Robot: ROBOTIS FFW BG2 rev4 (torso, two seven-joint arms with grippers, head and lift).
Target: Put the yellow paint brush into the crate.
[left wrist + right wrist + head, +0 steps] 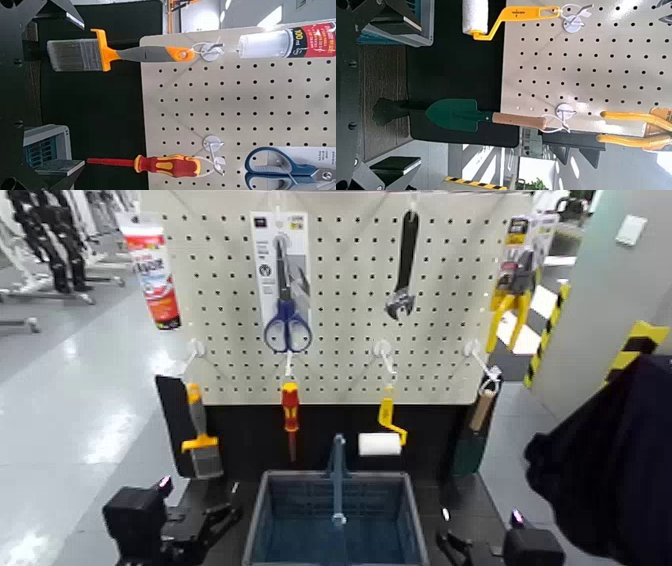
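The yellow paint brush hangs from a pegboard hook at the lower left, bristles down; it also shows in the left wrist view. The blue-grey crate with its upright handle bar stands below the board, at the centre. My left gripper rests low, just left of the crate and well below the brush, open and empty; both fingers show in its wrist view. My right gripper rests low, right of the crate, open and empty.
On the pegboard hang a red and yellow screwdriver, a yellow mini roller, blue scissors, a wrench, a tube and a green trowel. A dark blue fabric shape fills the right.
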